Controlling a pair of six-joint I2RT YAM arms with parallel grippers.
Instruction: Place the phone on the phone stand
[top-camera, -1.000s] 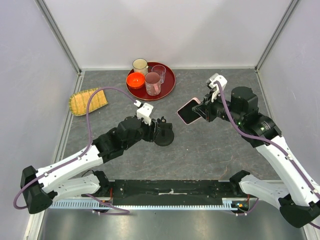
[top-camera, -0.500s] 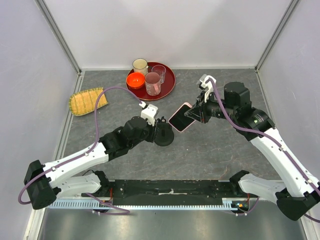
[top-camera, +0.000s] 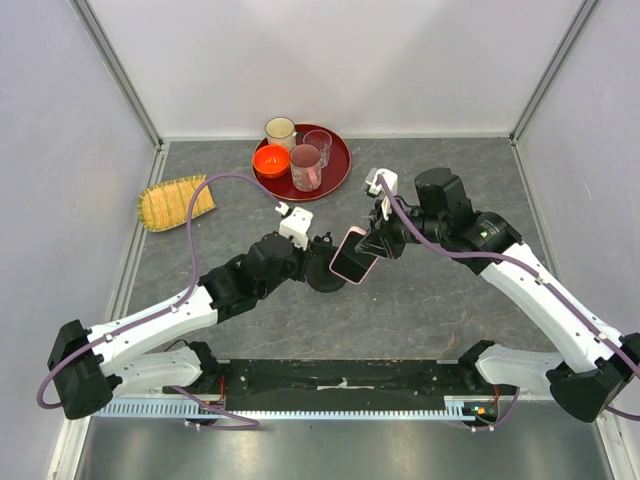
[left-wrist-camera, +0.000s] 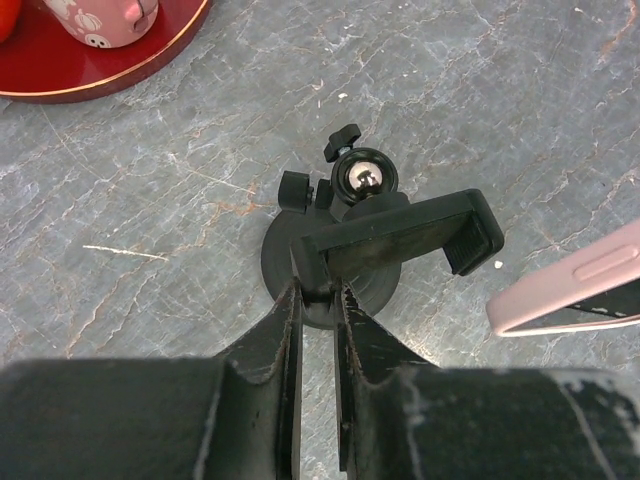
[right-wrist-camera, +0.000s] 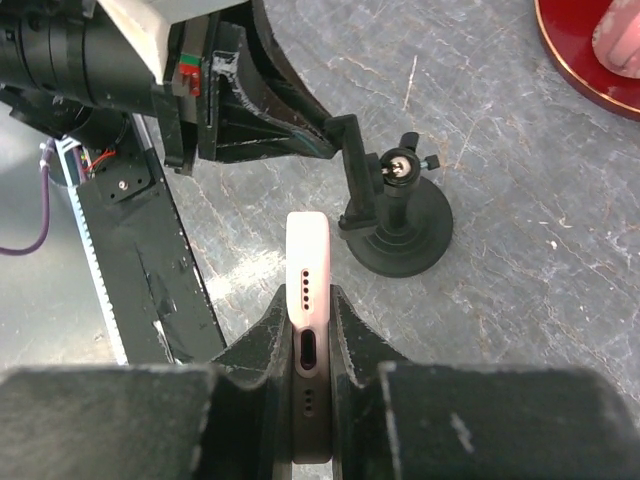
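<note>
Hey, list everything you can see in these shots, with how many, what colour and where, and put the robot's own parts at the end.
phone: one, pale pink case with black screen, held above the table centre beside the stand
phone stand: one, black, table centre
tray: one, dark red, round, far middle of the table
bowl: one, orange, on the tray's left side
mug: one, cream, at the tray's far left edge
glass: one, clear, far side of the tray
cup: one, pink, near side of the tray
woven mat: one, yellow, far left of the table
table: one, grey marbled
left gripper: one, black, pinching the stand's holder
right gripper: one, black, clamped on the phone's end
</note>
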